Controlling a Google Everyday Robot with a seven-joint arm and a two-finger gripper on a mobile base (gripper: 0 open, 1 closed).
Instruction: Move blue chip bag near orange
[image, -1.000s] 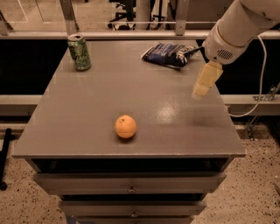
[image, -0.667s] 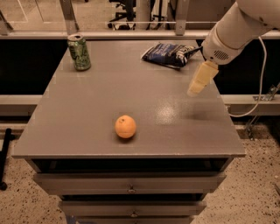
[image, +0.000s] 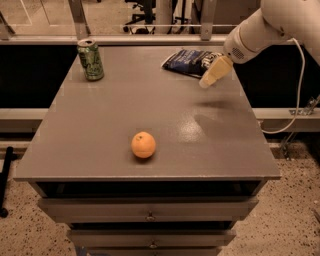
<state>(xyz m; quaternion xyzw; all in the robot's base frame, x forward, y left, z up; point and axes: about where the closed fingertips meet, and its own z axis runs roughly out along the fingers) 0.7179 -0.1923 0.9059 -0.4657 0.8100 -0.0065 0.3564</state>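
At the upper left of the frame, 1 green drink can (image: 90, 59) is standing upright near the far left corner of the grey table (image: 90, 150). Moving to the right, the orange (image: 143, 145) is lying alone in the lower middle of the frame, on the front part of the table top, well apart from the can and from the bag. Further right, in the upper part of the frame, the blue chip bag (image: 190, 62) is lying flat near the far edge of the table, far from the orange. Just beside the right end of the bag, the gripper (image: 206, 81) is hanging over the table and pointing down and to the left. From this view I cannot tell if it is open or closed, but it is not touching the bag. The white arm (image: 260, 30) is reaching in from the upper right corner of the frame. Under the table top, 3 drawers (image: 150, 216) are showing at the bottom.
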